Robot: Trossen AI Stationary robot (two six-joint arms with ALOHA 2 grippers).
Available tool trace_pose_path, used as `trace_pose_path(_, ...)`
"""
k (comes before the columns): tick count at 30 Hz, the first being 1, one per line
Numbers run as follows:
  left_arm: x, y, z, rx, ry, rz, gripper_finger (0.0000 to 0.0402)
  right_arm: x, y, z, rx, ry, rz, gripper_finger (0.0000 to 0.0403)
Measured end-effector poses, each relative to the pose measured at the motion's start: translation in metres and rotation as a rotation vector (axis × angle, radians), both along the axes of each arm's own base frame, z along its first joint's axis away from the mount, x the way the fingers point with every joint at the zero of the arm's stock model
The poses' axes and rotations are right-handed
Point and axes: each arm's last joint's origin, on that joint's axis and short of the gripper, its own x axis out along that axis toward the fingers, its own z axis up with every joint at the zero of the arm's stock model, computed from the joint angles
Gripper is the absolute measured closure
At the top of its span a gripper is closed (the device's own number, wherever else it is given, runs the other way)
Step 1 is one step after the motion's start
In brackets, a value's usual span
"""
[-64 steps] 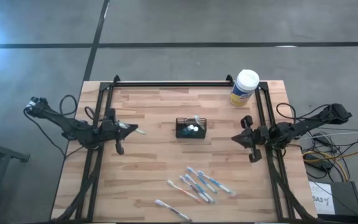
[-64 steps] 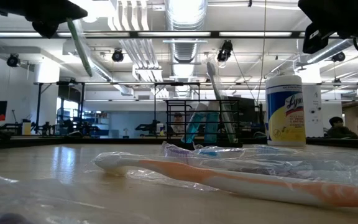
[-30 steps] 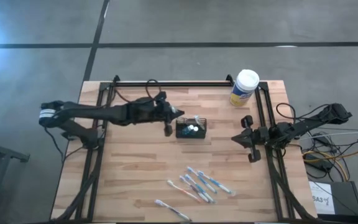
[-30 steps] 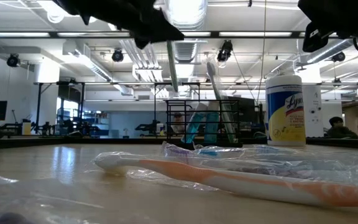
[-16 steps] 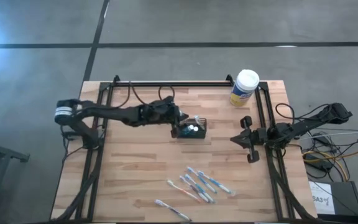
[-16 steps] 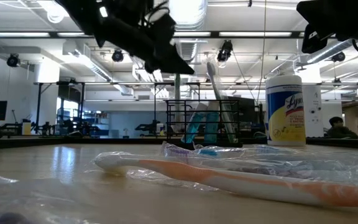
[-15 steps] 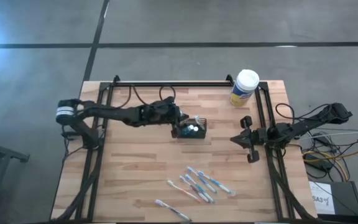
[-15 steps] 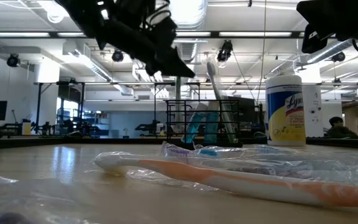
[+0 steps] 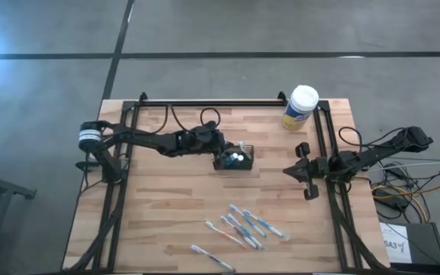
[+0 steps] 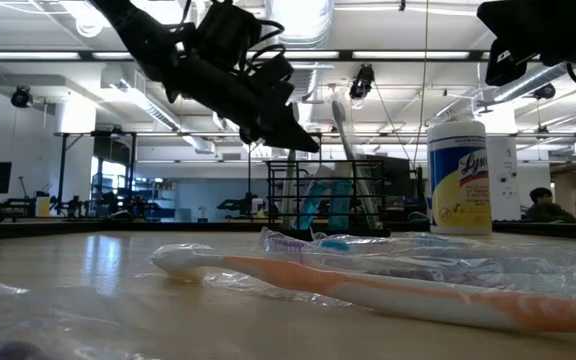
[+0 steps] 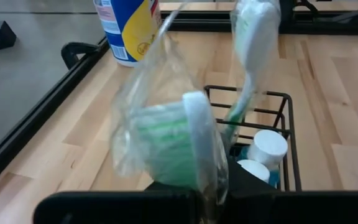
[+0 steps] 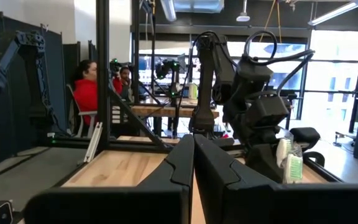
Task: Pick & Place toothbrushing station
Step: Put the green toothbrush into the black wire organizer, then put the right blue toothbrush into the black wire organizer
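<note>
- Here, the left gripper (image 9: 218, 150) pinched a crinkly clear-wrapped green toothbrush (image 11: 179, 140) over the small black wire-mesh rectangular caddy (image 9: 234, 157).
- The right gripper (image 9: 304, 171) waited, fingers closed, empty.

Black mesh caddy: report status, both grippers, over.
Left gripper shut on wrapped green toothbrush, at black mesh caddy's left end. Right gripper shut, parked at right table edge. Loose wrapped toothbrushes lie nearer the front, clear of caddy.

Pale, matt wood-plank counter (image 9: 174, 206); black wire-mesh metal toothbrushing station (image 9: 234, 157); crinkled, glossy clear plastic wrap around a green-and-white toothbrush (image 11: 179, 140); smooth plastic canister (image 9: 300, 108) with a glossy printed label; matt black fingers (image 12: 229, 180).
</note>
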Motion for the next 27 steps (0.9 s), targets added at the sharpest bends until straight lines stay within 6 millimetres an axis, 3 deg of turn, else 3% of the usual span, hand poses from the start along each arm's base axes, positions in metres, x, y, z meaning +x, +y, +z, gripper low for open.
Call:
trace_pose_path(6,-0.003,0.000,-0.004,-0.026,0.005,0.015,0.0387,0.000,0.000,0.000,0.001,0.000,0.000,0.0394)
trace_pose_path(10,-0.005,0.000,-0.010,-0.063,0.037,0.026,0.0356,0.000,0.000,0.000,0.003,0.000,0.001,0.0394)
trace_pose_path(19,-0.007,-0.003,-0.005,-0.089,0.024,-0.033,0.0230,0.000,0.000,0.000,0.002,0.001,0.001,0.0394)
trace_pose_path(27,-0.018,-0.005,0.025,-0.080,-0.052,-0.035,0.0115,0.000,0.000,0.000,0.002,0.001,0.001,0.0394)
